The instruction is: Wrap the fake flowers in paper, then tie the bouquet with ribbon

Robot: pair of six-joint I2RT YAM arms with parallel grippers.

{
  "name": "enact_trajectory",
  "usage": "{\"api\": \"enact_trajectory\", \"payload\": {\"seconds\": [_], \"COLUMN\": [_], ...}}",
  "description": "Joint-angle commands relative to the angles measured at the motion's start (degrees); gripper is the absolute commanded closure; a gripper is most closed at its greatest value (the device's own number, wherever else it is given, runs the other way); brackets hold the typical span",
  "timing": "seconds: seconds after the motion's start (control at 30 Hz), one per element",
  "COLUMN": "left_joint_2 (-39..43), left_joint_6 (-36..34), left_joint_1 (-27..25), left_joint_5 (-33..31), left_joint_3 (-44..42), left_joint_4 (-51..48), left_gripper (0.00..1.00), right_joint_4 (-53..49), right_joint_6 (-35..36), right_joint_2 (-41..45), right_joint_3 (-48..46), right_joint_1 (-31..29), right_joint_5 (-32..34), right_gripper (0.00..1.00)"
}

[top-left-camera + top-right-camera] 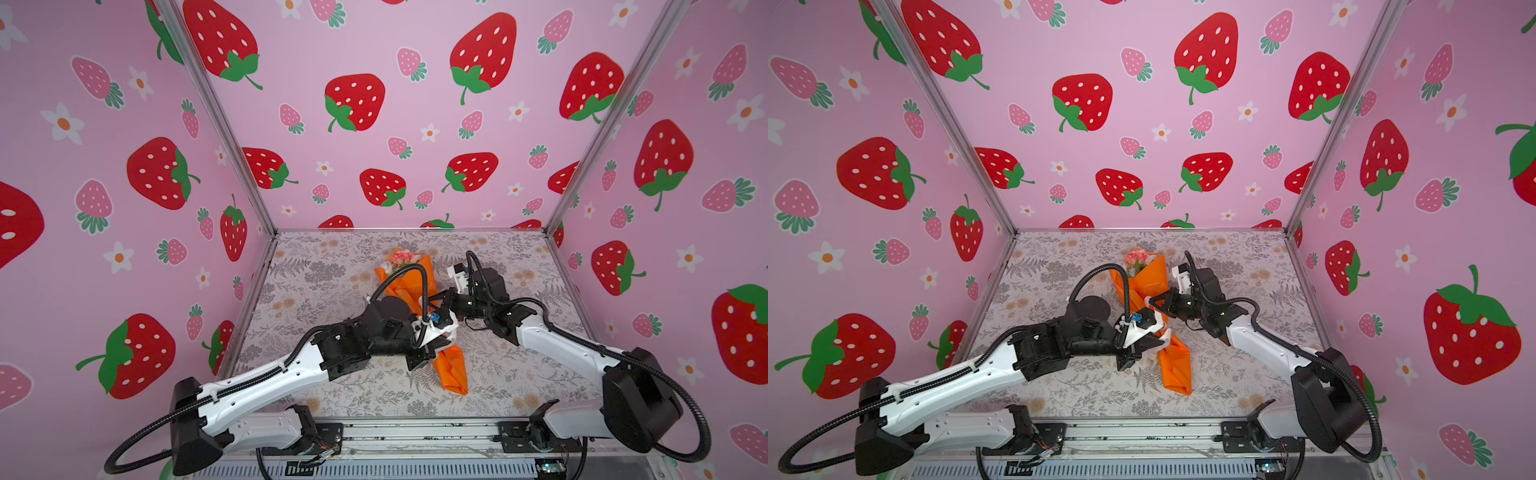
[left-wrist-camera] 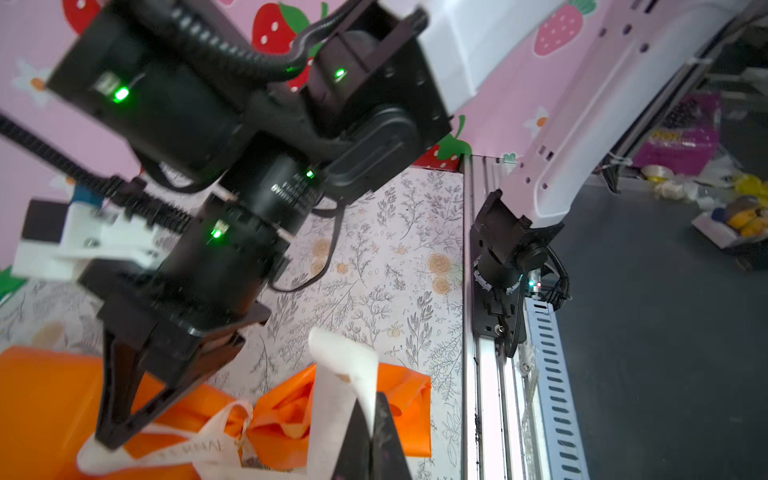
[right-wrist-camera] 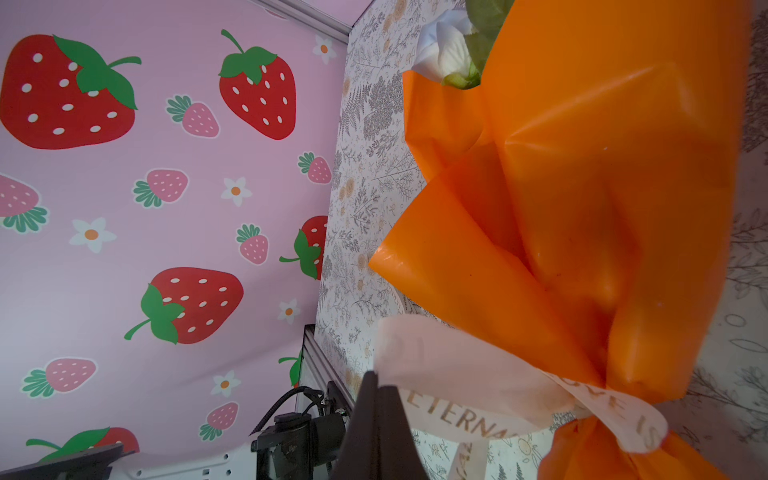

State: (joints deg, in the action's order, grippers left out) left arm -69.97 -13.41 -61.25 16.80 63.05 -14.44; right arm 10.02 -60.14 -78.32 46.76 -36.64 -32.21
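Note:
The bouquet of fake flowers lies on the floral table, its heads at the far end and its stems hidden inside orange wrapping paper. In the right wrist view a white rose pokes out of the wrap. A cream printed ribbon circles the wrap's narrow waist. My right gripper is shut on one ribbon end, just right of the waist. The left gripper is shut on another ribbon end, which stands up from its tips. Both arms meet over the waist.
The patterned table is walled on three sides by pink strawberry panels. An aluminium rail with both arm bases runs along the front edge. Black cable hoses arch over the bouquet.

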Motion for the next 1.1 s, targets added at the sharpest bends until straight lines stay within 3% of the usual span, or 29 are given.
{"api": "enact_trajectory", "payload": {"seconds": [0.0, 0.23, 0.33, 0.4, 0.43, 0.57, 0.67, 0.83, 0.93, 1.07], "left_joint_2": [-4.7, -9.5, -8.3, -7.1, -6.6, -5.9, -9.2, -16.7, -19.7, -22.3], "left_joint_6": [-10.0, -19.1, -18.9, -15.8, -15.4, -27.8, -30.4, -28.9, -21.8, -18.5], "left_joint_1": [-1.7, -4.1, -4.3, -4.2, -4.2, -4.4, -4.5, -4.4, -4.5, -4.5], "left_joint_5": [2.4, 1.5, -8.0, -18.2, -19.7, -12.1, -10.6, -4.2, -3.8, -3.6], "left_joint_3": [7.0, 16.4, 15.3, 13.5, 12.7, 9.4, 12.5, 19.5, 21.6, 21.6], "left_joint_4": [-4.6, -8.2, -3.4, 1.5, 2.4, 0.9, -4.1, -12.5, -12.0, -10.5], "left_gripper": [1.00, 1.00, 0.97, 0.96, 0.95, 0.89, 0.87, 0.89, 0.88, 0.87], "right_joint_4": [2.6, 6.9, 6.7, 6.3, 6.4, 6.4, 6.4, 6.0, 5.9, 5.8], "right_joint_6": [0.6, -0.3, -0.1, -0.1, -0.1, -0.2, -0.1, 0.5, 0.8, 0.9], "right_joint_2": [-0.5, -0.4, -0.6, -0.6, -0.5, -0.5, -0.6, -0.3, -0.3, -0.2], "right_joint_3": [-0.4, -2.1, -2.1, -2.2, -2.3, -2.4, -2.4, -2.8, -3.1, -3.4], "right_joint_1": [1.8, 4.2, 4.3, 4.4, 4.4, 4.4, 4.4, 4.6, 5.0, 5.2], "right_joint_5": [-3.9, -8.4, -8.7, -8.3, -8.2, -8.0, -8.2, -8.2, -8.4, -8.7], "right_gripper": [1.00, 1.00, 0.99, 0.99, 1.00, 0.99, 0.99, 0.99, 0.99, 0.99]}}
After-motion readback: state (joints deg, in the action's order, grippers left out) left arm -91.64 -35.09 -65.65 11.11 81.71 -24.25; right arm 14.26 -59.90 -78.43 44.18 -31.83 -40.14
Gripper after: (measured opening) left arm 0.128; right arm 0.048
